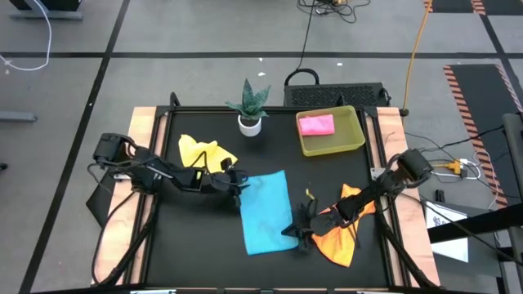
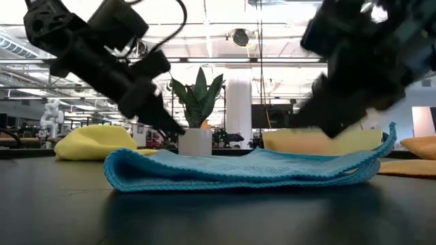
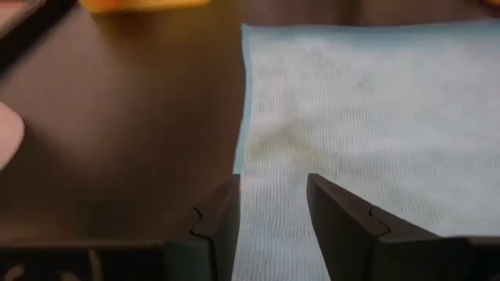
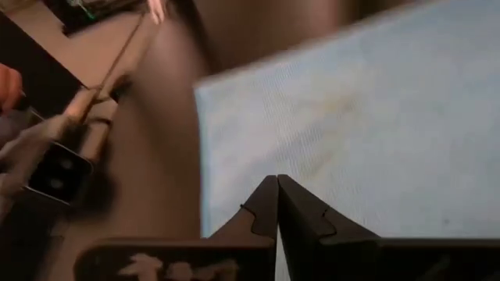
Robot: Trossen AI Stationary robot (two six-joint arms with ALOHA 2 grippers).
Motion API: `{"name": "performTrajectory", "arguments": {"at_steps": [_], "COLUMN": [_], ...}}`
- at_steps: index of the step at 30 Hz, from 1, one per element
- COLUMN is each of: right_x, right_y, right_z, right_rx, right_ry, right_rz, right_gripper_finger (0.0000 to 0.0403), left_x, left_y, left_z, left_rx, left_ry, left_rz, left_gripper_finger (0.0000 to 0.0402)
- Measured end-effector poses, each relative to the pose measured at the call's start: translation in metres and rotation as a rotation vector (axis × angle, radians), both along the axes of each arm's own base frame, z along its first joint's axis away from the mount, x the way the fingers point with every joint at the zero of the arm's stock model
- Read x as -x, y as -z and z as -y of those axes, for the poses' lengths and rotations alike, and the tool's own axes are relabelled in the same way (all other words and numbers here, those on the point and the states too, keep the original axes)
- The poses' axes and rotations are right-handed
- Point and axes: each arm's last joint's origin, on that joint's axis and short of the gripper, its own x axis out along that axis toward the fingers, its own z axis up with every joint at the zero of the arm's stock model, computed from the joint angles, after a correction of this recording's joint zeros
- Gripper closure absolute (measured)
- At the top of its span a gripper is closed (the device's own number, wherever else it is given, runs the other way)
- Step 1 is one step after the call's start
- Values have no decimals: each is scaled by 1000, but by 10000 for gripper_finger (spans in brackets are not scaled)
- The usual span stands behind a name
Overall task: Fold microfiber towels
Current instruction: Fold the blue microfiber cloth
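Note:
A light blue towel (image 1: 265,211) lies flat in several layers mid-table; in the low view its right end (image 2: 390,136) curls up. My left gripper (image 1: 240,185) stands open over the towel's far left edge (image 3: 242,117), which runs between its fingers. My right gripper (image 1: 297,231) is shut at the towel's near right corner, over the cloth (image 4: 351,117). The yellow towel (image 1: 204,153) lies bunched at the far left. The orange towel (image 1: 343,241) lies under my right arm. The pink towel (image 1: 316,124) sits in the tray. My right gripper comes in slanting down from the table's right. Its shut fingertips (image 4: 277,195) are over the blue towel's near right part, and I see no cloth between them. I cannot tell whether they touch the towel.
A yellow-green tray (image 1: 353,140) stands at the far right and a small potted plant (image 1: 251,106) at the far middle. Bare dark tabletop (image 1: 196,237) lies to the near left of the blue towel.

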Motion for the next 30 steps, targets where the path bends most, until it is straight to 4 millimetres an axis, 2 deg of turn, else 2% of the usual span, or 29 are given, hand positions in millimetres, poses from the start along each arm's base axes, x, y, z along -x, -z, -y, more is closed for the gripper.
{"name": "performTrajectory", "arguments": {"at_steps": [2, 7, 10, 14, 18, 23, 28, 30], "right_x": [1, 8, 11, 10, 7, -7, -25, -30], "right_y": [-9, -23, -20, -7, 11, 21, 11, 2], "right_z": [1, 6, 13, 20, 17, 6, -6, -2], "right_rx": [23, 122, 166, 175, 141, 69, 119, 162], "right_ry": [-9, -44, -15, 32, 6, -82, -197, -156], "right_rz": [27, 1, -59, -135, -179, -108, -8, -2], "right_gripper_finger": [403, 403, 403, 403, 403, 403, 403, 403], "left_x": [-2, -1, 3, 10, 18, 19, 16, 12], "left_y": [-4, 2, 10, 19, 21, 12, -6, -11], "left_z": [4, 26, 39, 50, 46, 32, 21, 23], "left_rx": [43, 105, 125, 123, 26, -74, -53, 9], "left_ry": [42, 178, 212, 226, 105, -18, -45, 15], "left_rz": [32, 21, -21, -108, -171, -151, -63, -13], "left_gripper_finger": [250, 250, 250, 250, 250, 250, 250, 250]}}
